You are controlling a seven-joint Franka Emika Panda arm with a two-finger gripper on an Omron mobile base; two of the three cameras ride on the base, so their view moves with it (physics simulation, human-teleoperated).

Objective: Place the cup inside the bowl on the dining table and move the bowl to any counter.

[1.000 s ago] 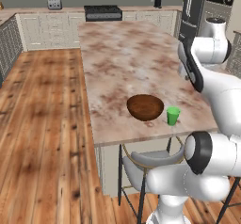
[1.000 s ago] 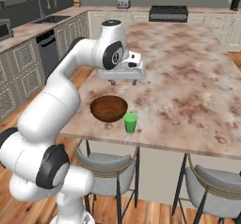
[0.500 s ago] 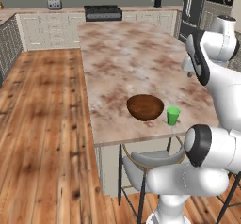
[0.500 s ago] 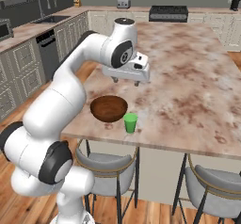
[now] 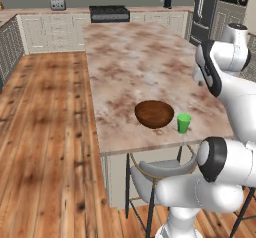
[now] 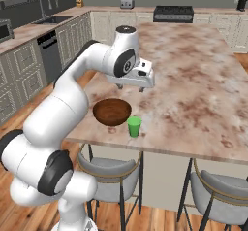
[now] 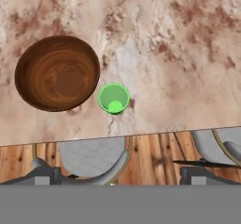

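As seen from the left base view, the bowl (image 5: pixel 154 114) rests on the dining table (image 5: pixel 125 57) near its front edge, with the cup (image 5: pixel 184 123) upright just beside it, apart from it.

From the right base view, the gripper (image 6: pixel 136 84) hangs above the table behind the bowl (image 6: pixel 112 111) and cup (image 6: pixel 134 126), holding nothing.

From the hand view, the fingertips (image 7: pixel 44 175) stand wide apart; the cup (image 7: pixel 114 98) sits beside the bowl (image 7: pixel 57 72), above a stool (image 7: pixel 92 157).

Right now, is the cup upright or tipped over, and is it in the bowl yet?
Upright and not in the bowl. The cup stands on the dining table with its open mouth up, beside the bowl.
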